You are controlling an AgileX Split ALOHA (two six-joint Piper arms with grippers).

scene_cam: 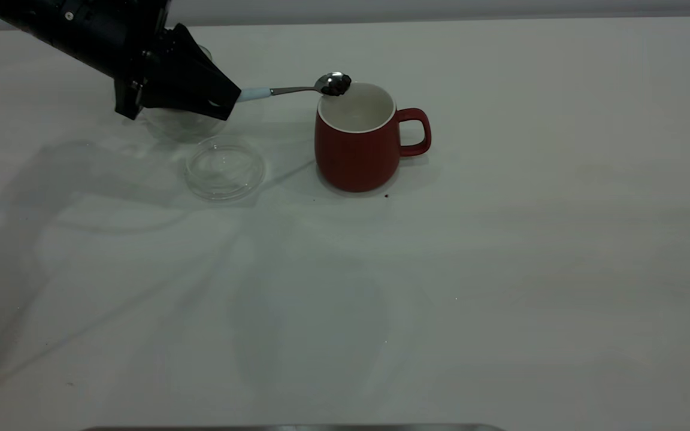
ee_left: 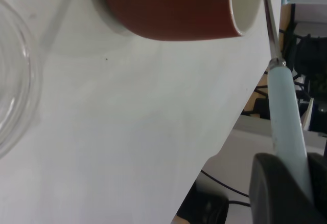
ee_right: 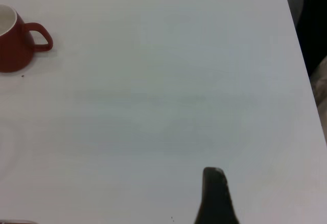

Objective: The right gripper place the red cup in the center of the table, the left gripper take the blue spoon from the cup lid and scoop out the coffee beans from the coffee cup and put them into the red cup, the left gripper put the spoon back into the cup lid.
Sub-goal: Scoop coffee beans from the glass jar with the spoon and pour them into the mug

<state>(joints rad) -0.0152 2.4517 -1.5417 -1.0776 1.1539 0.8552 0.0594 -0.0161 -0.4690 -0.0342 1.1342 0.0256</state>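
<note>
While gripped by the left end effector (scene_cam: 225,102), the blue spoon (scene_cam: 297,90) hovers over the red cup (scene_cam: 354,149).

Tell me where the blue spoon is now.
In the exterior view, the left gripper holds the blue spoon by its handle, left of centre; its bowl carries coffee beans at the red cup's rim.

Bare table (scene_cam: 530,251) beside red cup (scene_cam: 354,152)

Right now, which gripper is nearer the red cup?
Left. The left gripper holds the blue spoon over the red cup; the right gripper sits far off on the handle side.
</note>
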